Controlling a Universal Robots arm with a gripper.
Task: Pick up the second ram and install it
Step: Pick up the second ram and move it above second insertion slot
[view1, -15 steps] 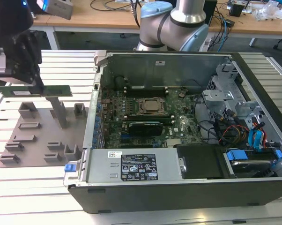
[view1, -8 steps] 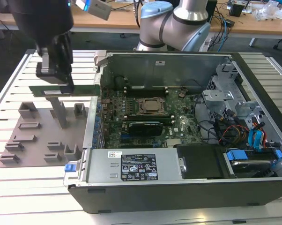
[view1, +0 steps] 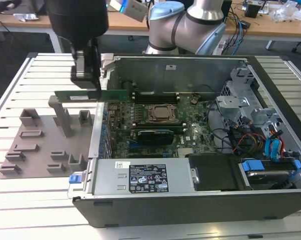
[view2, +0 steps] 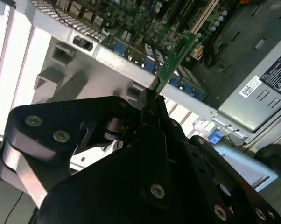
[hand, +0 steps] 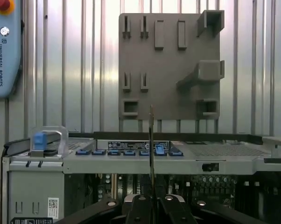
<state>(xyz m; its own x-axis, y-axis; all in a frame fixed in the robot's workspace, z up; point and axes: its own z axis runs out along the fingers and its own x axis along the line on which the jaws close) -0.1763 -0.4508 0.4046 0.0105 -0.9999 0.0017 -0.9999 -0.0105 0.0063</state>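
Gripper: my gripper (view1: 88,89) is clenched on the second ram (view1: 115,94). The two black fingers (view2: 155,112) press on its flat sides, about the middle of its length.

Where the ram is: in the air and level, above the wall of the computer case (view1: 190,210) on the exterior view's left. One end reaches over the grey holder tray (view1: 38,150). The other end reaches over the edge of the motherboard (view1: 190,135). It touches neither of them and sits in no slot.

Ram from my wrist: in the first wrist view I see it edge-on, a thin line coming out between my fingers. In the second wrist view its green board points toward the case.

Tray: it lies flat on the slatted table (view1: 20,210), just beside the case, on the exterior view's left.

Case: it is open and lies on the same table. The CPU socket (view1: 163,114) is near the middle of the motherboard. The long black memory slots (view1: 155,97) run between the socket and the far wall.

Power supply (view1: 145,177): a grey box with a label, along the near side of the case.

Arm (view1: 190,25): its silver and light blue joints stand behind the case.
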